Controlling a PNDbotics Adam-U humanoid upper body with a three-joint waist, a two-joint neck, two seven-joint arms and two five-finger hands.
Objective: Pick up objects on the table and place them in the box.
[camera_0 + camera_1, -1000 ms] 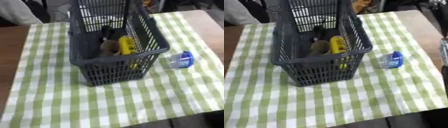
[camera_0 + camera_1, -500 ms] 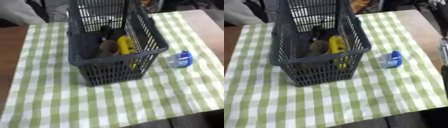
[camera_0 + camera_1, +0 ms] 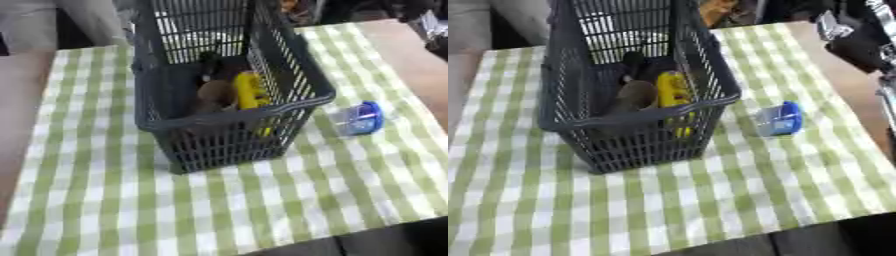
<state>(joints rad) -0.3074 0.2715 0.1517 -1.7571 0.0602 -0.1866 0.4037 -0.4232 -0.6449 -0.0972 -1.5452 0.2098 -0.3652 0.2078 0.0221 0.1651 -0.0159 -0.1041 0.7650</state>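
Can't tell finger state, just a dark bit of right arm (image 3: 859, 47) at the edge. Basket (image 3: 229, 122) already holding a yellow thing (image 3: 250, 95). Blue cup (image 3: 780, 119) left beside it on the cloth (image 3: 105, 200). Probably grab that next.

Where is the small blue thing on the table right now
The small blue thing lies on the green checked cloth on the robot's right side, just right of the dark basket and apart from it.
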